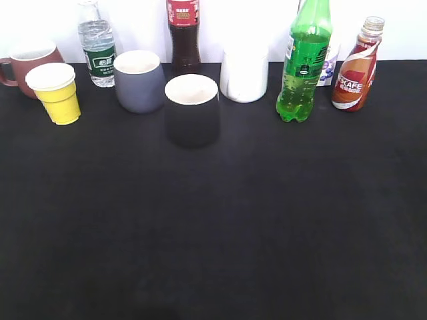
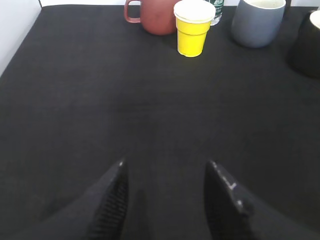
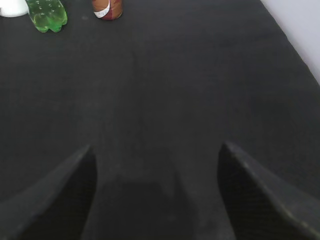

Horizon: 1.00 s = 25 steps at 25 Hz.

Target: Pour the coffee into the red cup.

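Observation:
The coffee bottle (image 1: 357, 67), small and curvy with a red-white-brown label, stands at the back right; its base shows in the right wrist view (image 3: 107, 9). The red cup (image 1: 28, 65), a brownish-red mug with a side handle, stands at the back left behind a yellow paper cup; it also shows in the left wrist view (image 2: 156, 16). My left gripper (image 2: 165, 162) is open and empty over bare black cloth, well short of the cups. My right gripper (image 3: 156, 146) is open and empty over bare cloth, well short of the bottles. Neither gripper shows in the exterior view.
Along the back stand a yellow paper cup (image 1: 56, 92), a water bottle (image 1: 97, 47), a grey cup (image 1: 139, 80), a cola bottle (image 1: 184, 35), a black cup (image 1: 192, 109), a white cup (image 1: 244, 72) and a green soda bottle (image 1: 304, 61). A black cloth (image 1: 213, 227) covers the table.

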Each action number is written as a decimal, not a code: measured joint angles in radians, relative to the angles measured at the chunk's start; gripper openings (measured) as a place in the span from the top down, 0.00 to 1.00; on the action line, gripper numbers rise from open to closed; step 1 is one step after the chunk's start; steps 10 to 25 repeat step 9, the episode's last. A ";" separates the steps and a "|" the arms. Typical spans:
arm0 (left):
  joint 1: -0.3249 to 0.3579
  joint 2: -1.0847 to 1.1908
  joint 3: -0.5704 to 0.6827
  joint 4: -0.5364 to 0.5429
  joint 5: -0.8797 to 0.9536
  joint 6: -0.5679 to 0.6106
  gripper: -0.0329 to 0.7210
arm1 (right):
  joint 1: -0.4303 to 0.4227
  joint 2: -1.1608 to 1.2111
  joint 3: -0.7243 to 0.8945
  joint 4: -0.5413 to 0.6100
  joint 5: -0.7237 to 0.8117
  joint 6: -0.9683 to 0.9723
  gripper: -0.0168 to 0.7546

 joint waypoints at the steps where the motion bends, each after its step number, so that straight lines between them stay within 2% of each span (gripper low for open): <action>1: 0.000 0.000 0.000 0.000 0.000 0.000 0.46 | 0.000 0.000 0.000 0.000 0.000 0.000 0.21; 7: 0.000 0.000 0.000 0.000 0.000 0.000 0.55 | 0.000 0.000 0.000 0.000 0.000 0.000 0.21; 25: 0.000 0.000 0.000 0.000 0.000 0.000 0.56 | 0.000 0.000 0.000 0.000 0.000 0.000 0.21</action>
